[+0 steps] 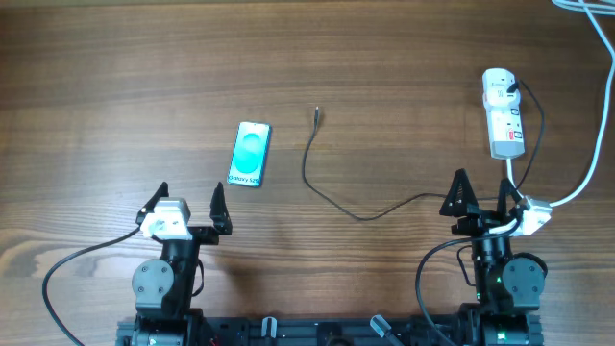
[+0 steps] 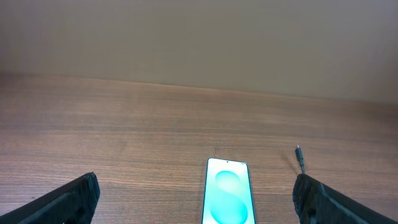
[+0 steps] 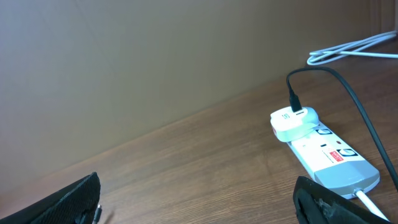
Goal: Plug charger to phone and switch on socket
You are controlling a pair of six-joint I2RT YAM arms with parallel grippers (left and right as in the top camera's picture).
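The charger (image 1: 306,168) lies loose on the tabletop (image 1: 115,77), its tip near the phone (image 1: 250,154) and well apart from the socket (image 1: 503,125). We judge the thin plug could slip or shove the unheld phone. We count one charger, one phone, one socket and one white cable (image 1: 586,173). Our left fingers (image 1: 219,202) and right fingers (image 1: 459,192) hang spread, empty.

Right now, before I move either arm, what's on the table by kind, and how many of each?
Smartphone: 1
White power strip: 1
White plug adapter: 1
Black charger cable: 1
White cable: 1
Total: 5
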